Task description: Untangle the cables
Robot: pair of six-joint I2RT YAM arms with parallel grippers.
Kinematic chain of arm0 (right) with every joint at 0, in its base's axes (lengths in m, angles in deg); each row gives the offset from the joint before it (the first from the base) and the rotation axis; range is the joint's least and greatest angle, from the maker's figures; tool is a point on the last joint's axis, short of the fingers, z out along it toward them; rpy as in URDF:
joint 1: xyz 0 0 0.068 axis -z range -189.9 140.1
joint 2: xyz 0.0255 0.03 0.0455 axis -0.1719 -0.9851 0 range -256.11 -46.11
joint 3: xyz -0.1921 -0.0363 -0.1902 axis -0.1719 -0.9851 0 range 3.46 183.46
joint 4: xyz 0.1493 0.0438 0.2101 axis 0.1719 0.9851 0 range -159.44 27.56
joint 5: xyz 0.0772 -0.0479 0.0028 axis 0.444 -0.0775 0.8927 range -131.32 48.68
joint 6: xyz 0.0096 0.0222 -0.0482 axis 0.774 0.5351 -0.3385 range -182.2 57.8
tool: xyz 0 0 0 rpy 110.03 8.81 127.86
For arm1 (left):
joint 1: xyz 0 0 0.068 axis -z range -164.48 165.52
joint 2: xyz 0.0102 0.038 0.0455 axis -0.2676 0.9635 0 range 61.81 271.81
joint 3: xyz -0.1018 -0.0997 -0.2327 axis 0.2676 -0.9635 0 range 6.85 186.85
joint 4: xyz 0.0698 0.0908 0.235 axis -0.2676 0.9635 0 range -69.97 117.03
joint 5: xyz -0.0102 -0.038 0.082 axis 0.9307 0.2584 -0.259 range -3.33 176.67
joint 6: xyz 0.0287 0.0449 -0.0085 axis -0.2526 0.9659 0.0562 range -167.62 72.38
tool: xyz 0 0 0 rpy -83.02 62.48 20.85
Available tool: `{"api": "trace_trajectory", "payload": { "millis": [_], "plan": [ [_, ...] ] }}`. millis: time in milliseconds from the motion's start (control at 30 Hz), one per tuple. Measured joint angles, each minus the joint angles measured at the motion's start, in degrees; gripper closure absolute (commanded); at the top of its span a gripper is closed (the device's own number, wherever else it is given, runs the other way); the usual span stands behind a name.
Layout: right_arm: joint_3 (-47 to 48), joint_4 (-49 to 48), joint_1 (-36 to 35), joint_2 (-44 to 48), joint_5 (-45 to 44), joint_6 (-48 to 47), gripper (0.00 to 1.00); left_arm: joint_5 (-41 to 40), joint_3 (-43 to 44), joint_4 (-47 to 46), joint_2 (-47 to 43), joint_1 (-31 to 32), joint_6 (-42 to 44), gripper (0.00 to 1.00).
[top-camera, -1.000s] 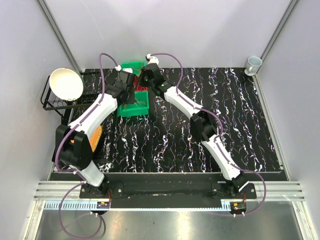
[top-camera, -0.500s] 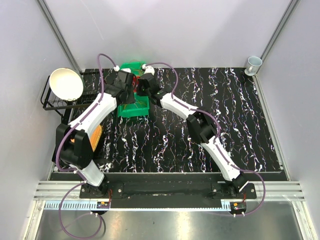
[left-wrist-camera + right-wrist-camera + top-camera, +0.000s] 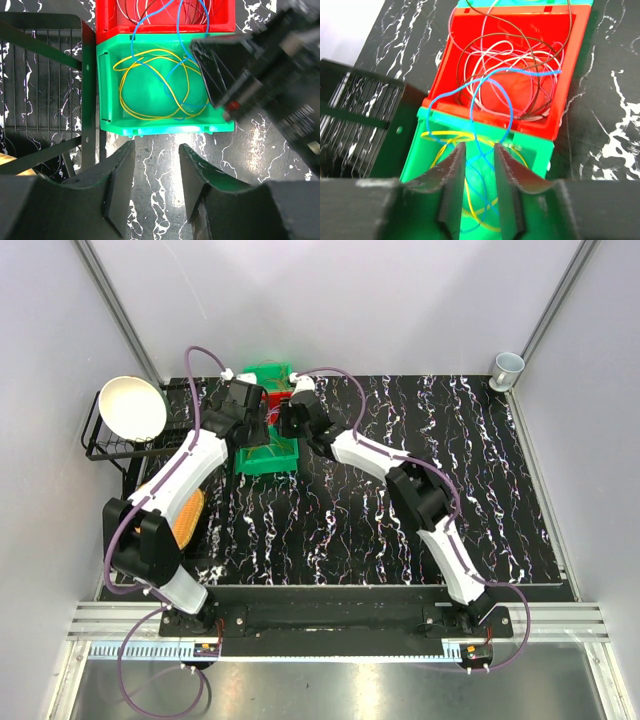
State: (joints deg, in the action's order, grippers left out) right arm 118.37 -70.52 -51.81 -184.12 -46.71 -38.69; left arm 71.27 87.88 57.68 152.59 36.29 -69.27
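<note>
Left gripper [image 3: 152, 185] and right gripper [image 3: 479, 185], part-open and empty, hang over cables [image 3: 155, 90] in bins [image 3: 165, 128] near the table's [image 3: 480, 490] far edge.

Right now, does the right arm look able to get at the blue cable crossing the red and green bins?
Probably yes: the right gripper hangs open over the green bin, and the blue cable runs from the red bin toward its gap, with nothing between.

There are three bins: one near green bin [image 3: 165, 129], one red bin [image 3: 561, 100] and one far green bin [image 3: 265, 371]. Also one white bowl [image 3: 132, 407], one wire rack [image 3: 100, 445] and one cup [image 3: 508, 366]. The cables [image 3: 492, 80] overlap too much to count.
</note>
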Motion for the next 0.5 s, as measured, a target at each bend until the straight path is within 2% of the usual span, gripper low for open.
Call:
{"api": "trace_trajectory", "payload": {
  "millis": [100, 267, 500],
  "plan": [
    [-4.9, -2.0, 0.0, 4.0, 0.6, -0.6, 0.55, 0.0, -0.1, 0.0, -0.2, 0.0, -0.3, 0.49],
    [-12.4, -5.0, 0.0, 11.6, 0.9, -1.5, 0.52, -0.6, -0.1, -0.1, -0.4, 0.0, -0.7, 0.38],
    [-28.3, -8.2, 0.0, 26.2, -2.2, -3.6, 0.47, -2.4, 1.8, -0.5, 1.1, 0.0, -0.4, 0.34]
  ]
}}
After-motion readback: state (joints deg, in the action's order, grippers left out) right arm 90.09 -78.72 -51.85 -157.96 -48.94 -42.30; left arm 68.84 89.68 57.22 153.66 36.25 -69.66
